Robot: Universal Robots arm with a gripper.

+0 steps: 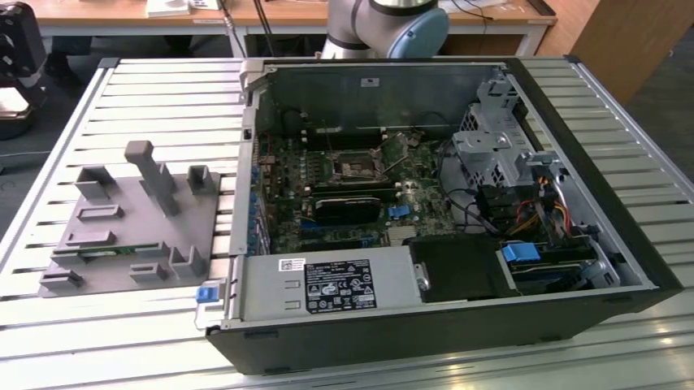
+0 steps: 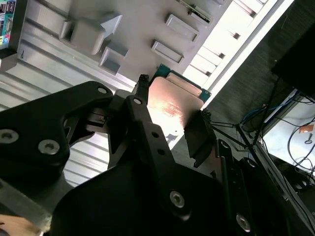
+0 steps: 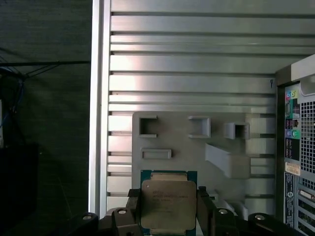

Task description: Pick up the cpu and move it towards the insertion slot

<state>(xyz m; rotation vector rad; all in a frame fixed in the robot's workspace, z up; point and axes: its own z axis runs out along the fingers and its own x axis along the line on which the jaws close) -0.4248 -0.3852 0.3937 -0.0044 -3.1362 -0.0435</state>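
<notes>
Gripping the cpu by two opposite edges, the pincer is closed on the chip. One black finger presses the edge turned away from the computer case, and its partner presses the edge turned toward it. The shiny metal top faces the first wrist view, with the green rim showing past the fingertips. In the second wrist view the same chip sits flat between the two jaws, square to them rather than skewed.

The held cpu is outside the computer case, just beside the case's ported rear panel. It hangs over the grey fixture that lies on the slatted desk. It appears to hang clear of the fixture's pockets, though the height above them is hard to judge from these angles.

The insertion slot lies inside the computer case, on the motherboard. It is a silver-framed square with a dark centre, set well in from the rear panel and nearer the case's far wall than the labelled power supply. From the cpu, then, the slot lies across the rear panel and into the case interior. The chip is square, so it has no long axis. What matters is that its free edges run parallel to that panel's crossing direction while the clamped edges face toward and away from the case.
</notes>
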